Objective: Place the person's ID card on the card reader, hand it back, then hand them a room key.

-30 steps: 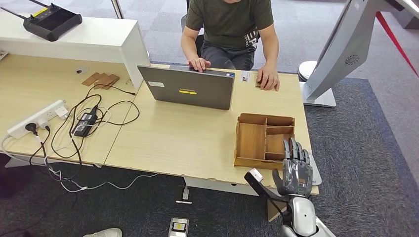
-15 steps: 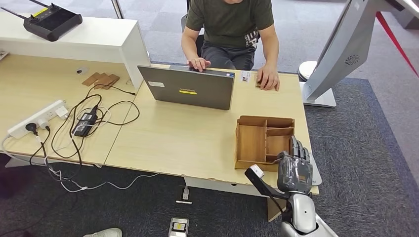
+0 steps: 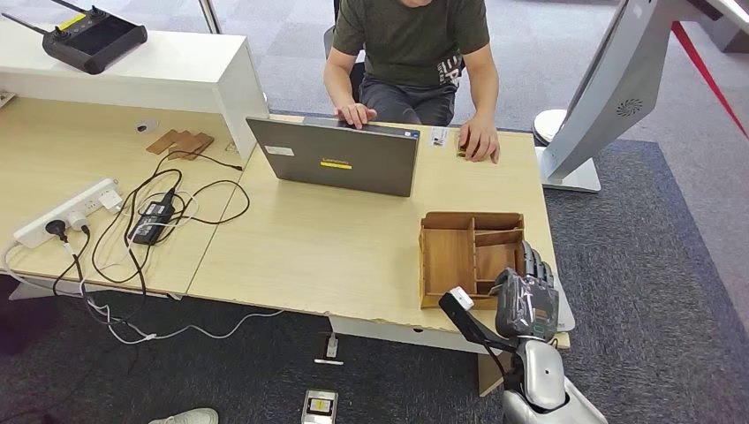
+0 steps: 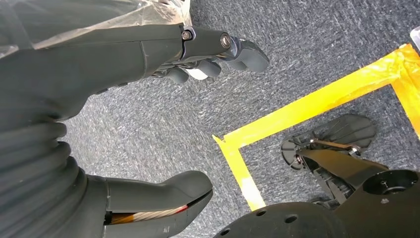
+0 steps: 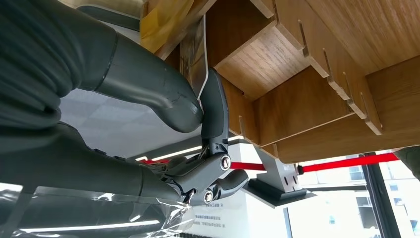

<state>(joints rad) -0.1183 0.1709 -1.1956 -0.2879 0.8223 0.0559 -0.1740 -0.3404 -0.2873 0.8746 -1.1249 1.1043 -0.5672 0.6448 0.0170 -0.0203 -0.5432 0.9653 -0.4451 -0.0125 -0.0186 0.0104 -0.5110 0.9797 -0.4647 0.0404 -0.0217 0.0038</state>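
Observation:
My right hand [image 3: 527, 299] reaches into the near right compartment of a wooden organizer [image 3: 450, 256] at the desk's near right corner. In the right wrist view the thumb and a finger of this hand [image 5: 200, 111] pinch a thin card [image 5: 193, 54] that stands against the wall of the organizer [image 5: 307, 104]. A person [image 3: 411, 35] sits across the desk, with one hand [image 3: 480, 141] on a small wooden item and a small white card [image 3: 439, 136] beside it. My left hand [image 4: 124, 54] hangs over the carpet, fingers apart, holding nothing.
An open laptop [image 3: 340, 159] stands between me and the person. A power strip [image 3: 66, 212] and tangled cables [image 3: 150, 221] lie on the left desk. A white kiosk stand [image 3: 609, 79] rises at the right. A black device with antennas [image 3: 93, 35] sits on the white shelf.
My right hand has lowered from upright with spread fingers and curled into the organizer's near right compartment. The organizer has shifted slightly toward me.

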